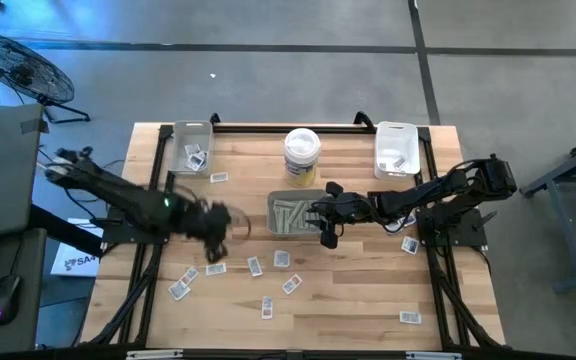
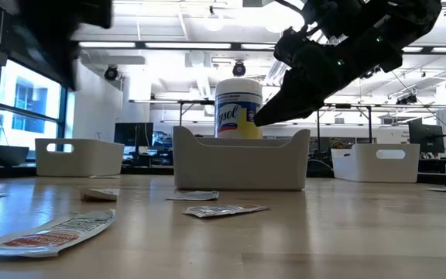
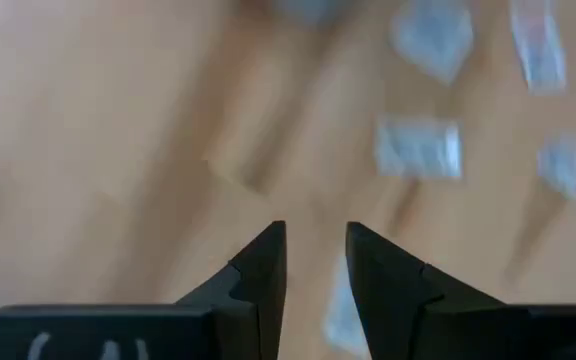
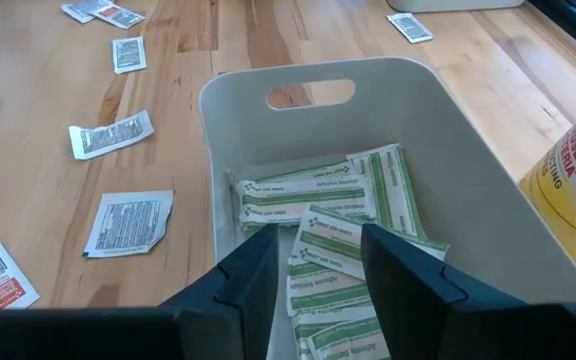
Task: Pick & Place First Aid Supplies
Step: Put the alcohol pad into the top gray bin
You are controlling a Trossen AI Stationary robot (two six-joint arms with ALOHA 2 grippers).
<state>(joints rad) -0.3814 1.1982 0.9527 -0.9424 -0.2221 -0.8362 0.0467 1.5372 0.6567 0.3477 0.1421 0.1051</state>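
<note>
Right gripper is held over the centre tray, fingers parted, empty. Strips lie inside. Left gripper is angled down mid-table, narrowly open, over scattered packets.

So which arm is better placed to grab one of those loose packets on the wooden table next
Left. The left gripper hovers open over the scattered small white paper packets on the table's left half, while the right gripper is over the grey rectangular tray of long green-printed strips, open with nothing between its fingers.
</note>
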